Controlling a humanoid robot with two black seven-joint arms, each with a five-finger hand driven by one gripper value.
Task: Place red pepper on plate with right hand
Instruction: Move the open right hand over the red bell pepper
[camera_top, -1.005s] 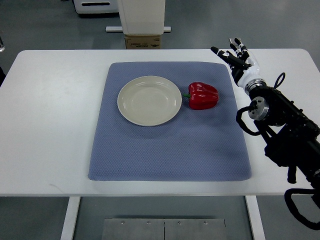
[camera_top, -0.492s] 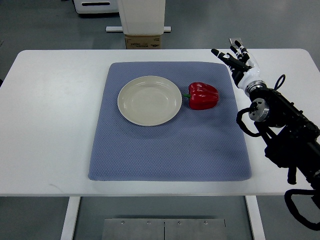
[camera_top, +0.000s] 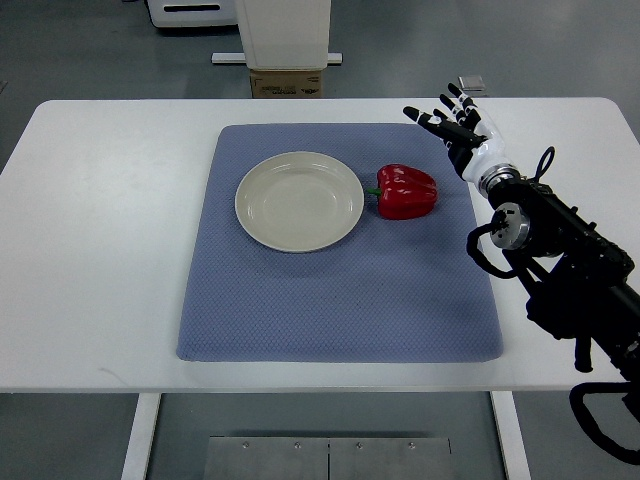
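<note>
A red bell pepper (camera_top: 406, 191) lies on the blue mat (camera_top: 340, 250), just right of an empty cream plate (camera_top: 299, 200). My right hand (camera_top: 452, 121) is over the mat's back right corner, up and to the right of the pepper, and apart from it. Its fingers are spread and hold nothing. Its black arm (camera_top: 560, 260) comes in from the right edge. The left arm is out of view.
The mat lies on a white table (camera_top: 100, 220). Behind the table's far edge stand a white post and a cardboard box (camera_top: 287, 82) on the grey floor.
My right hand has moved left, toward the pepper, from the bare table to over the mat's back right corner. The pepper and plate have not moved.
</note>
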